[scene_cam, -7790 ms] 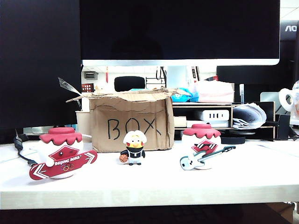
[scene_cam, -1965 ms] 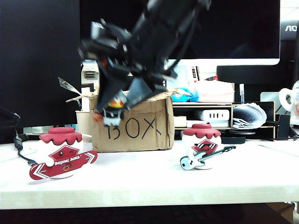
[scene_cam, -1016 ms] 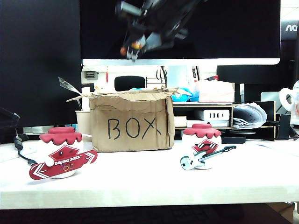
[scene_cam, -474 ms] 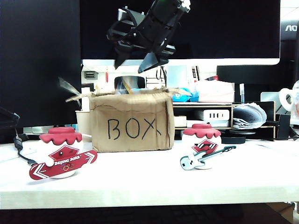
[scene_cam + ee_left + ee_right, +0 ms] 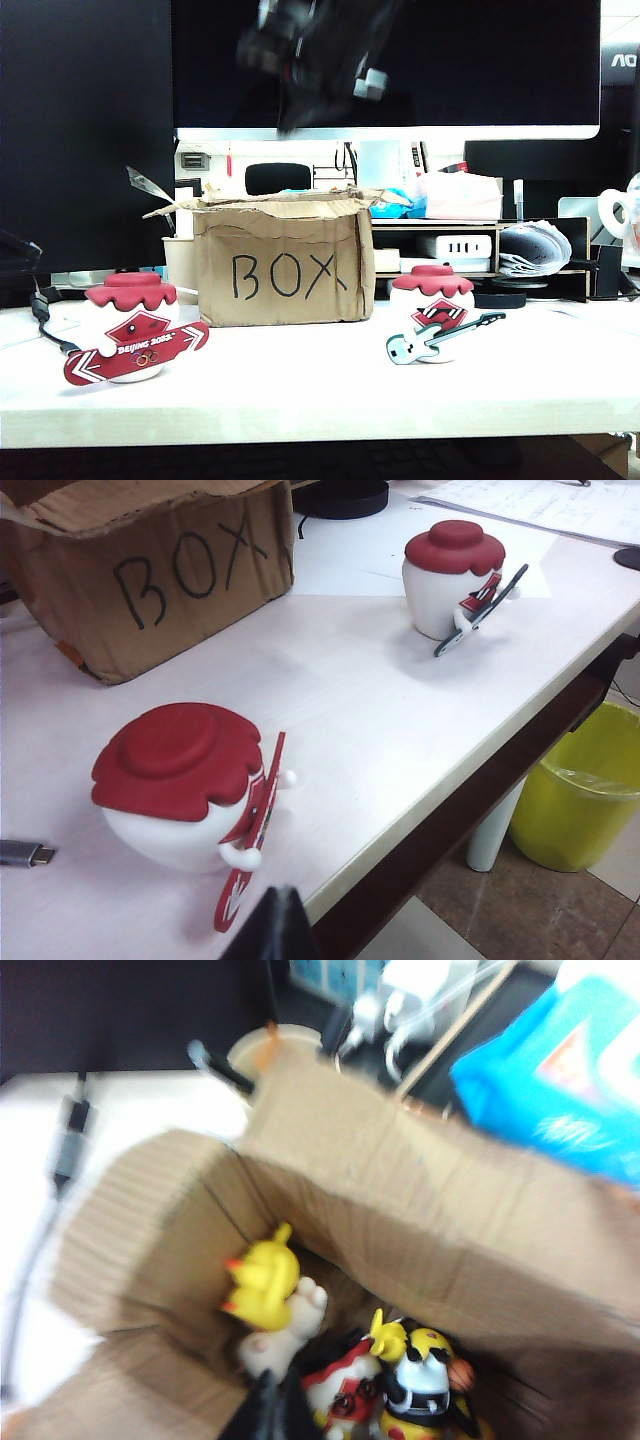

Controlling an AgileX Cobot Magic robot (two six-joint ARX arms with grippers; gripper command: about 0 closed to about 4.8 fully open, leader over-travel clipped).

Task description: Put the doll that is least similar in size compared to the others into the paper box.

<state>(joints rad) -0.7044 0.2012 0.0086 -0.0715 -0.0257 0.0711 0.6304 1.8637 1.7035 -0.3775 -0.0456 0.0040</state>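
The doll, tiny with a black-and-white outfit and an orange ball, lies inside the paper box among several other small toys. From outside, the paper box hides it. My right gripper is a blur high above the box, and its dark fingers are shut with nothing held. The others stand on the table: the snowboard doll left of the box and the guitar doll right of it. My left gripper is shut and empty, low beside the snowboard doll at the table's front edge.
A large monitor and a cluttered shelf stand behind the box. A cable plug lies by the snowboard doll. A yellow bin sits on the floor beyond the table edge.
A second ago my right gripper held the doll high over the box. It then opened and the doll dropped in. Now the gripper is shut and moving, blurred, above the box.
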